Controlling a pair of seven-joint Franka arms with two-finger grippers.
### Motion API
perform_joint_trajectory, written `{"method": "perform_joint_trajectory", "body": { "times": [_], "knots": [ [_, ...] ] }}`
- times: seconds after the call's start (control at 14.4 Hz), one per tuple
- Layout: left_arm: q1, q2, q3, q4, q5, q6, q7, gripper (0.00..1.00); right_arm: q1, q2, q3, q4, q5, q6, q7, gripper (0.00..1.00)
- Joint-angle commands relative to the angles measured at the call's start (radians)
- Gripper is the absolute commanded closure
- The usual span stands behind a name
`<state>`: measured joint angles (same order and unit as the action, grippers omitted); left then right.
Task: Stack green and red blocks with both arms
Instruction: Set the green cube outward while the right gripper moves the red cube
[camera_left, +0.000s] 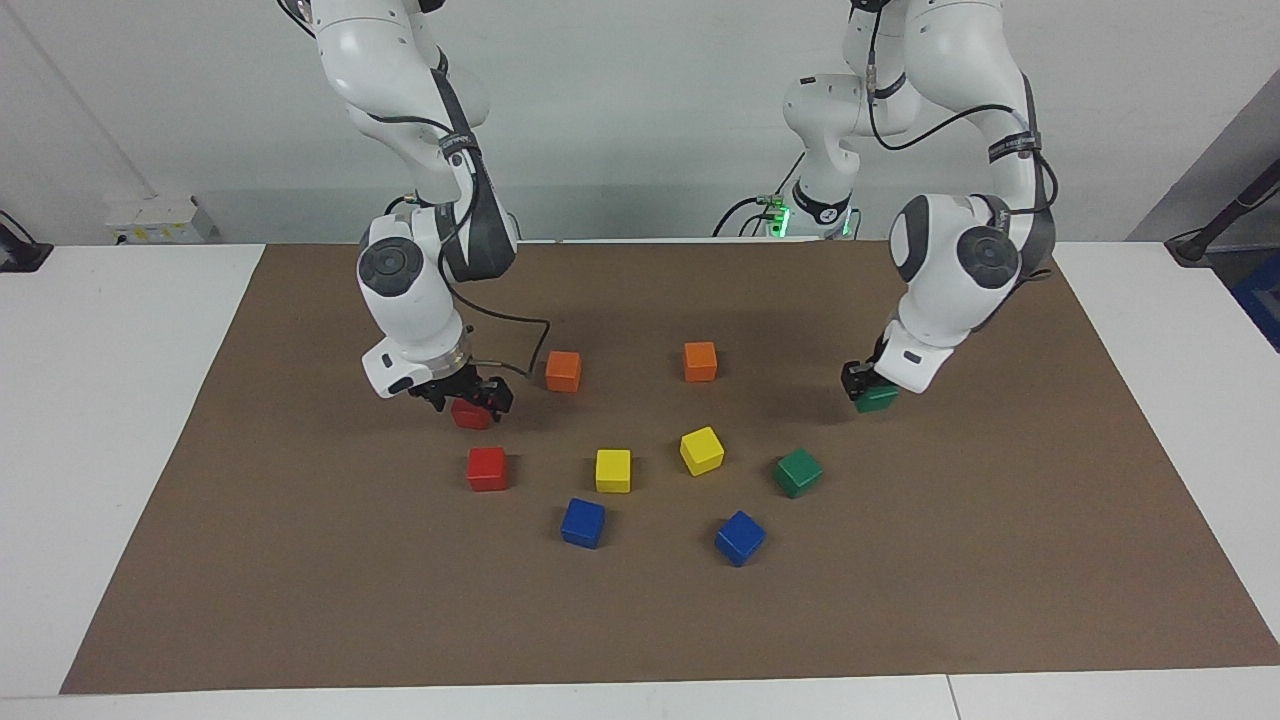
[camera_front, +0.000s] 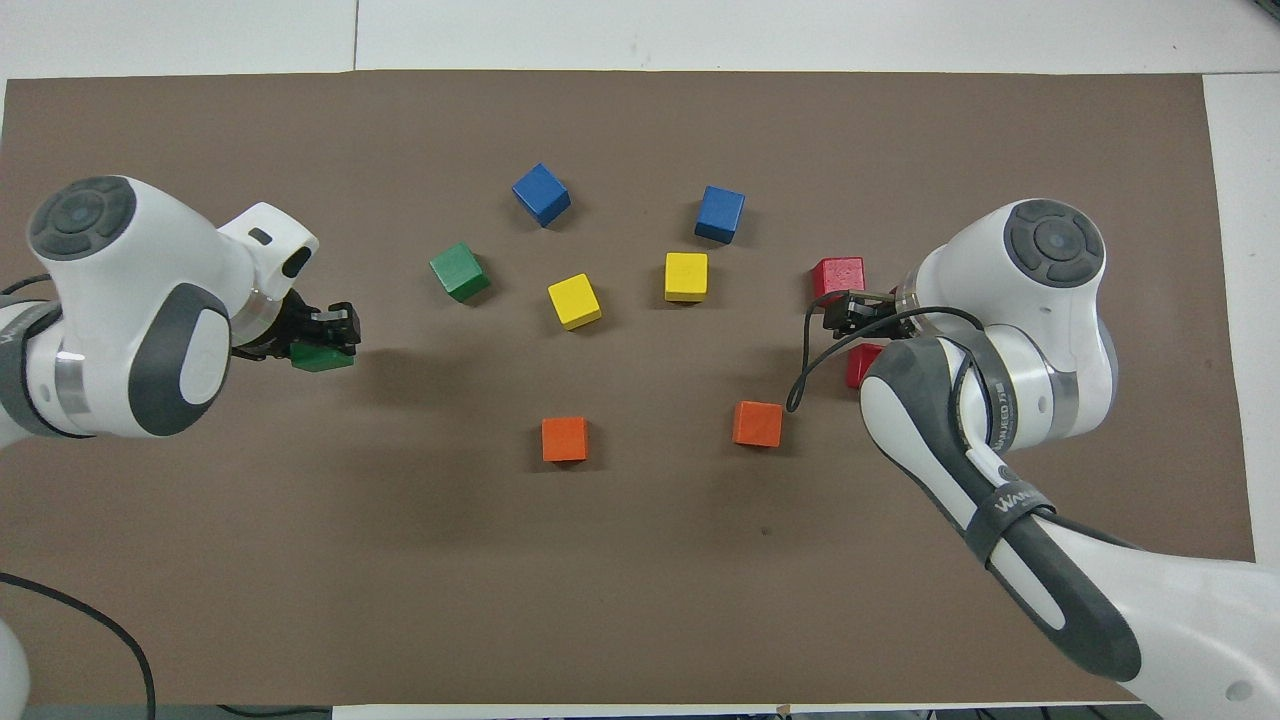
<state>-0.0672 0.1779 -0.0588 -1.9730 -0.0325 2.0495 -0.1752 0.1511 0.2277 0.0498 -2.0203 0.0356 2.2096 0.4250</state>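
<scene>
My right gripper (camera_left: 468, 395) hangs low over a red block (camera_left: 470, 415) at the right arm's end of the mat, fingers open and still above its top. In the overhead view this gripper (camera_front: 848, 312) shows above the block (camera_front: 860, 365), which the forearm partly hides. A second red block (camera_left: 487, 468) lies just farther from the robots. My left gripper (camera_left: 862, 383) is holding up a dark green block (camera_left: 880, 400), which its hand partly covers; both show in the overhead view, gripper (camera_front: 335, 330) and block (camera_front: 320, 360). A second green block (camera_left: 797, 472) lies farther out.
On the brown mat (camera_left: 300, 600), between the two grippers, lie two orange cubes (camera_left: 563, 370) (camera_left: 700, 361), two yellow cubes (camera_left: 613, 470) (camera_left: 702, 450) and, farthest from the robots, two blue cubes (camera_left: 583, 522) (camera_left: 740, 537).
</scene>
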Motion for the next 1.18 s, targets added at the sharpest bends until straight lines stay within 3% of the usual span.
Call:
{"method": "perform_joint_trajectory", "body": {
  "times": [0.0,0.28,0.69,0.83,0.97,1.04,1.11],
  "knots": [
    [0.065,0.012,-0.007,0.009,-0.004,0.038,0.153,1.00,-0.008,-0.024,0.004,-0.051,0.014,0.036,-0.002,0.00],
    [0.090,0.136,-0.006,0.089,0.086,0.106,0.195,1.00,-0.008,-0.028,0.004,-0.092,0.014,0.077,-0.015,0.00],
    [0.132,0.173,-0.006,0.097,0.094,0.136,0.197,1.00,-0.005,-0.025,0.005,-0.106,0.014,0.096,-0.014,0.00],
    [0.138,0.175,-0.006,0.089,0.092,0.138,0.197,1.00,-0.007,-0.027,0.005,-0.113,0.014,0.094,-0.018,0.09],
    [0.150,0.175,-0.007,0.086,0.075,0.135,0.174,1.00,-0.004,-0.028,0.005,-0.113,0.014,0.090,-0.014,0.24],
    [0.152,0.173,-0.007,0.083,0.062,0.135,0.168,1.00,-0.004,-0.028,0.005,-0.115,0.014,0.088,-0.015,0.43],
    [0.155,0.172,-0.007,0.077,0.054,0.136,0.168,1.00,-0.007,-0.028,0.005,-0.114,0.014,0.078,-0.020,0.71]
  ]
}}
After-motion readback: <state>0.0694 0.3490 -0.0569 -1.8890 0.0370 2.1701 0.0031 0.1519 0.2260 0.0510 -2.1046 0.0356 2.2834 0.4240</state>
